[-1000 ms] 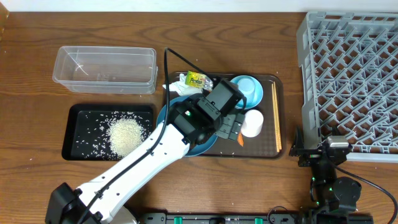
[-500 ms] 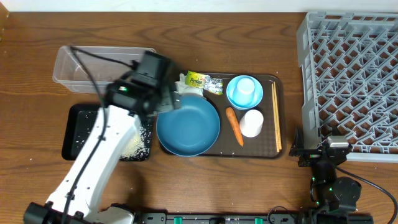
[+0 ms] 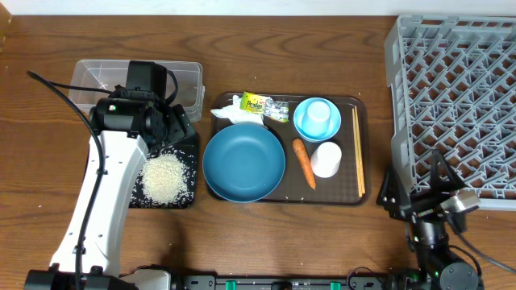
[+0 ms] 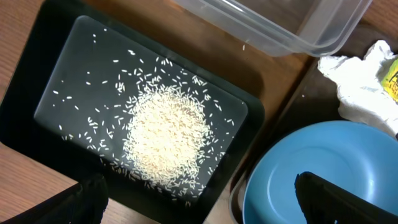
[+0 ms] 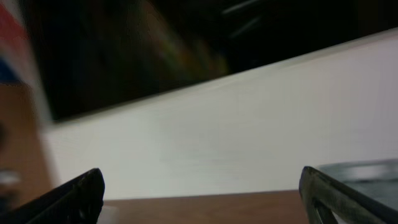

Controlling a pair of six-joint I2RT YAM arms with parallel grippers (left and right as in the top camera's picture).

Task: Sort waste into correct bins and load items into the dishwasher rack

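A heap of white rice (image 3: 165,176) (image 4: 166,140) lies in the black tray (image 3: 161,203) (image 4: 37,74). My left gripper (image 3: 179,129) (image 4: 199,205) hangs open over the tray's right end, nothing between its fingers. Behind it stands the clear tub (image 3: 97,76) (image 4: 273,25). The brown serving tray (image 3: 355,197) holds the blue bowl (image 3: 243,161) (image 4: 323,168), carrot (image 3: 304,163), white cup (image 3: 326,159), light-blue cup (image 3: 316,118), chopsticks (image 3: 357,153), tissue (image 3: 230,111) (image 4: 357,81) and snack wrapper (image 3: 260,103) (image 4: 393,78). My right gripper (image 3: 415,193) (image 5: 202,199) is open and empty at the front right.
The grey dishwasher rack (image 3: 455,105) fills the right side, its near edge just behind my right arm. My left arm's white link lies over the left half of the black tray. The right wrist view shows a white surface, a strip of table and a large dark blurred shape at the top.
My left arm has swung left from above the blue bowl to above the black tray, jaws still open. The right arm has shifted and tilted slightly.
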